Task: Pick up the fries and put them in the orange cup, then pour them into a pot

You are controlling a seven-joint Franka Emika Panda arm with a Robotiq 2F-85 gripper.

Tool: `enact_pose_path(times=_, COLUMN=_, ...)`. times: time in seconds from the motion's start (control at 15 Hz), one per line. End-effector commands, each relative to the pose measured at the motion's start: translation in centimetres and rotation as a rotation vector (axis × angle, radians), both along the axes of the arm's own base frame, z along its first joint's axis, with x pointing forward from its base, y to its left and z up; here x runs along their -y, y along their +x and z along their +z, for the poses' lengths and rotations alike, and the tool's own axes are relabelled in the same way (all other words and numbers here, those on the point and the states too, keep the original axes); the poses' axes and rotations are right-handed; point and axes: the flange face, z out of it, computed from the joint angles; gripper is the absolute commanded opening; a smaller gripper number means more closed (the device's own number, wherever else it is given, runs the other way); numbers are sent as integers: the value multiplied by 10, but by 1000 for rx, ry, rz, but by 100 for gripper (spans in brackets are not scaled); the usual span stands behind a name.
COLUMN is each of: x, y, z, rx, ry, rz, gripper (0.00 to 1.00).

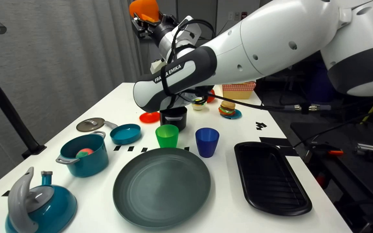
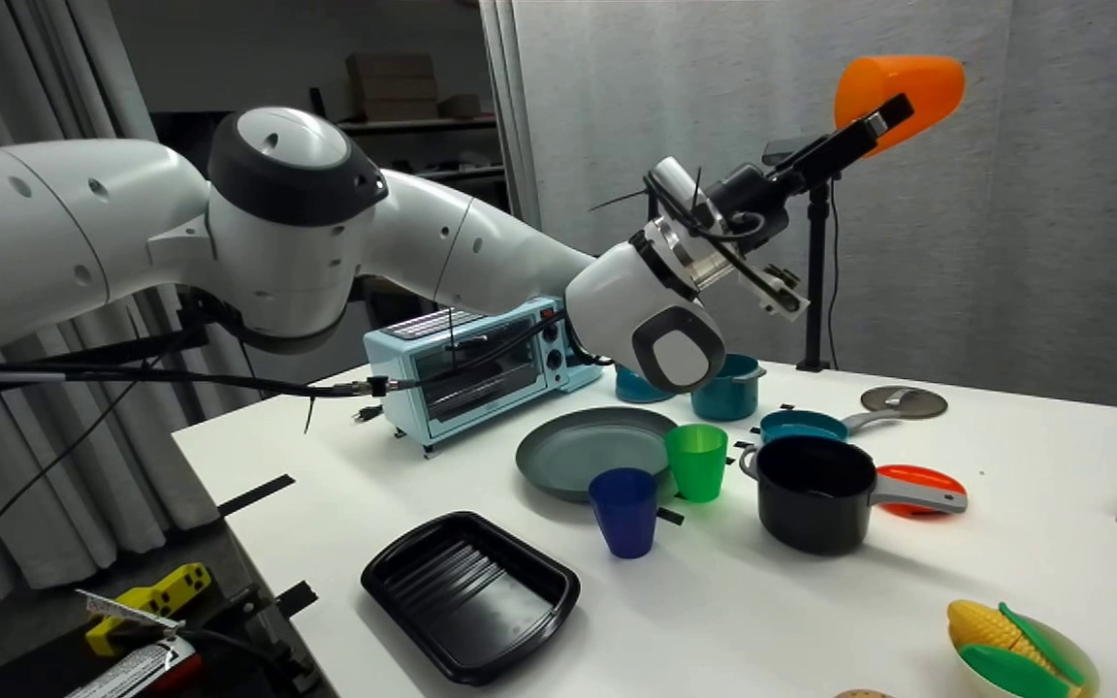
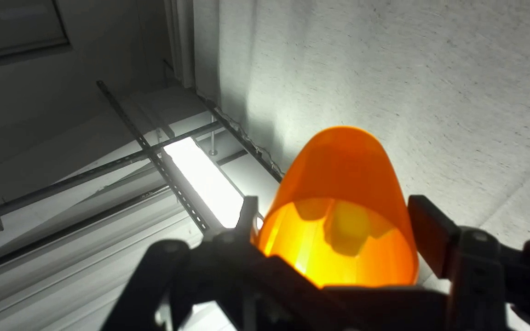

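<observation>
The claw (image 3: 337, 218) grasps one orange cup (image 1: 144, 10). The surface (image 2: 714, 620) carries one green cup (image 2: 697, 462), one blue cup (image 2: 624, 516) and one two-handled teal pot (image 1: 92, 165).

The hand (image 2: 883, 117) holds the orange cup (image 2: 919, 87) aloft.

Orange cup (image 2: 922, 82), green cup (image 1: 167, 136), blue cup (image 1: 207, 144), grey-green plate (image 1: 161, 187), black tray (image 1: 269, 178), tan box (image 1: 238, 94) with 1 red-checked band (image 1: 239, 87)
</observation>
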Motion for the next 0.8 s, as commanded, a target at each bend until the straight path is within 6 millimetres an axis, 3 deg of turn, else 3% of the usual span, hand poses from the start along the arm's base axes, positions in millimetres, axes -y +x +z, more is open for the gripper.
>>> enact_pose_path(times=0.0, x=-2, y=1, z=0, rx=23, ry=-28, rz=-8, gripper=56)
enact_pose_path(times=0.73, x=-5, y=3, z=24, rx=94, ry=-104, rz=5, gripper=56)
